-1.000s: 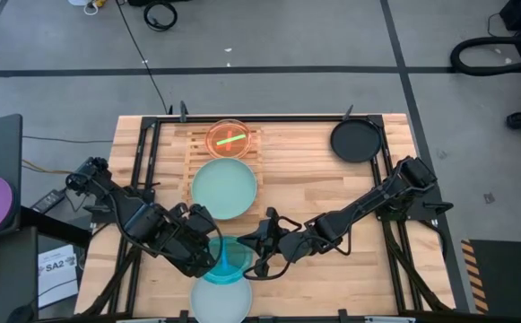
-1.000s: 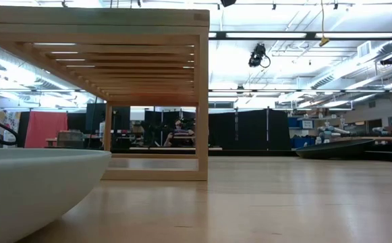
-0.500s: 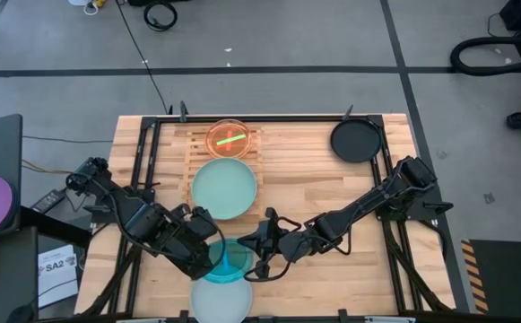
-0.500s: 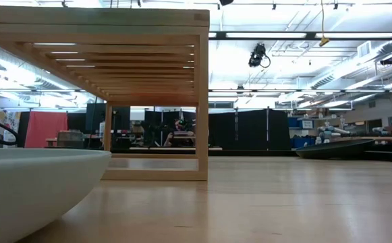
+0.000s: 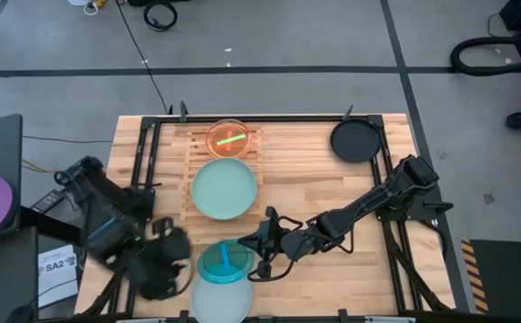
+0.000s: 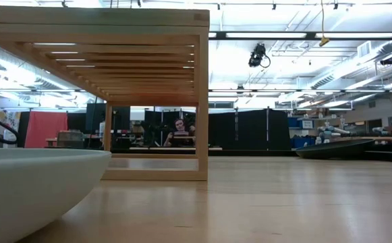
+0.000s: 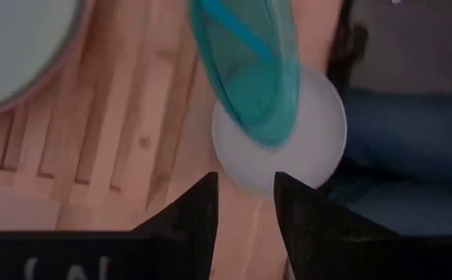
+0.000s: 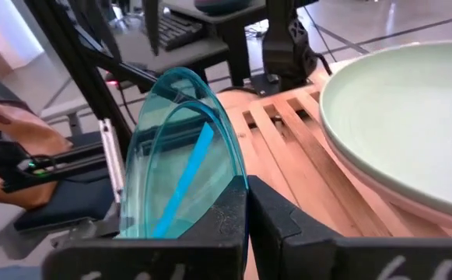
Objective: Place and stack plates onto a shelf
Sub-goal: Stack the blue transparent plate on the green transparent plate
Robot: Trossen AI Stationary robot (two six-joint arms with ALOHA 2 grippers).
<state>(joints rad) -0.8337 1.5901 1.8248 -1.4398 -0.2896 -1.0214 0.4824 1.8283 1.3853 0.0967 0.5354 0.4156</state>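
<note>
Now the right gripper (image 5: 262, 257) pinches the blue plate's (image 5: 223, 262) rim, tilted over the whitish plate (image 5: 221, 297) nr the table's front edge, w/ left gripper (image 7: 245, 190) parted, empty, off beside it.

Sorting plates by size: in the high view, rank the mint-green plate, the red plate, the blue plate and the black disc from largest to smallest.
1. mint-green plate
2. black disc and blue plate: look alike; the blue one is tilted, so unsure
3. red plate
</note>
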